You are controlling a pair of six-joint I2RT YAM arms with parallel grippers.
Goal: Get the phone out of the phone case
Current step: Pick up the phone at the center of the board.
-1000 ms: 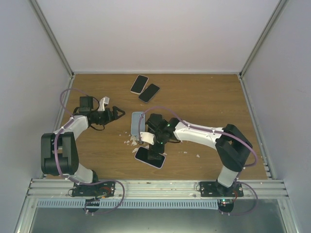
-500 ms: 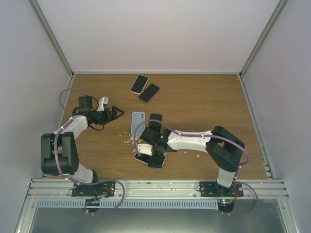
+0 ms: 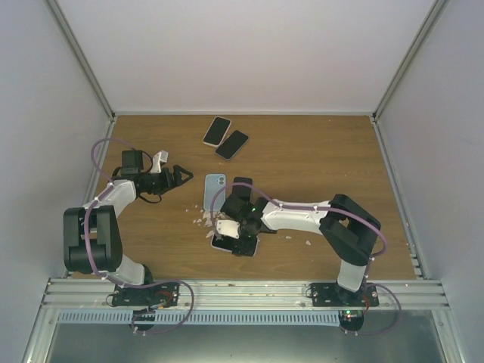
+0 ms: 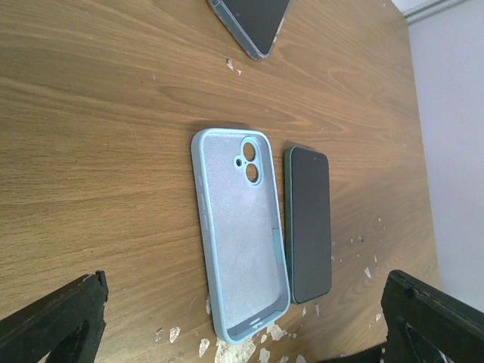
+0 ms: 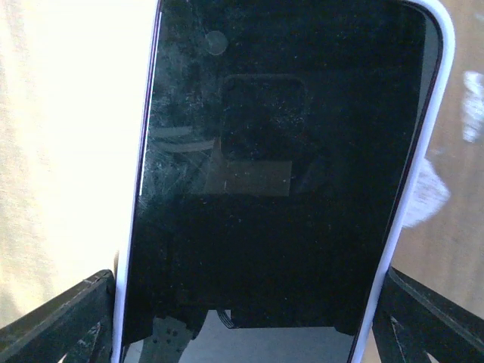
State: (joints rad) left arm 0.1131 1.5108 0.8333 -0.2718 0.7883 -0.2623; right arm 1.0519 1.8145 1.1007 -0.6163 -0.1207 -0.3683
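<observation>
A phone in a white case point(image 3: 225, 244) lies screen up near the table's front; in the right wrist view point(image 5: 280, 174) it fills the frame. My right gripper point(image 3: 237, 240) is open and low over it, one finger point(image 5: 72, 321) on each long side of the case. An empty light blue case point(image 3: 215, 189) lies flat beside a bare dark phone point(image 3: 241, 187); both show in the left wrist view, the case point(image 4: 242, 242) left of the phone point(image 4: 308, 223). My left gripper point(image 3: 180, 175) is open and empty, left of the blue case.
Two more phones point(image 3: 217, 131) point(image 3: 232, 144) lie at the back of the wooden table; one corner shows in the left wrist view point(image 4: 253, 19). White flakes point(image 3: 203, 221) are scattered near the blue case. Grey walls close in the table on three sides.
My right gripper has moved from beside the blue case toward the front and down over the white-cased phone. The left arm has barely moved.
</observation>
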